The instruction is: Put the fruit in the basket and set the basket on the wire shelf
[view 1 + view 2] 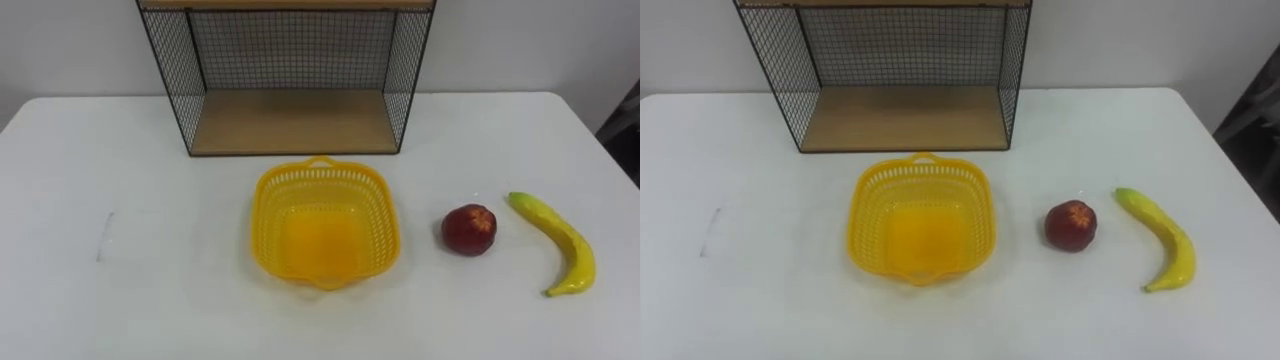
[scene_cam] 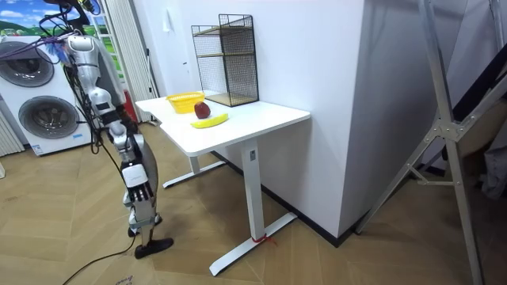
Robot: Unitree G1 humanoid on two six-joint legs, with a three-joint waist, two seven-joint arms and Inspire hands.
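**Student:** Where do the task's things lie in the eye views?

**Instructor:** The yellow basket sits empty at the middle of the white desk. The apple rests at the basket's 3 o'clock, near it but apart. The banana lies farther out on the same bearing, close to the desk's right edge. The wire shelf stands at the basket's 12 o'clock, its lower wooden board bare.

**Student:** And the hands?

**Instructor:** The robot stands beside the desk at the room view's left. There the left hand and the right hand are too small to tell open from closed.

**Student:** Which relation governs the coming move?

**Instructor:** Both fruits lie to the robot's right of the basket, so the right hand is judged the nearer. The apple, being round, offers no preferred axis. The banana's long axis runs roughly from 11 to 5 o'clock, bowed toward 3 o'clock. A grasp would likely close across that axis, then carry the fruit toward 9 o'clock to the basket. No fruit is in the basket yet, so the task stands at its start.
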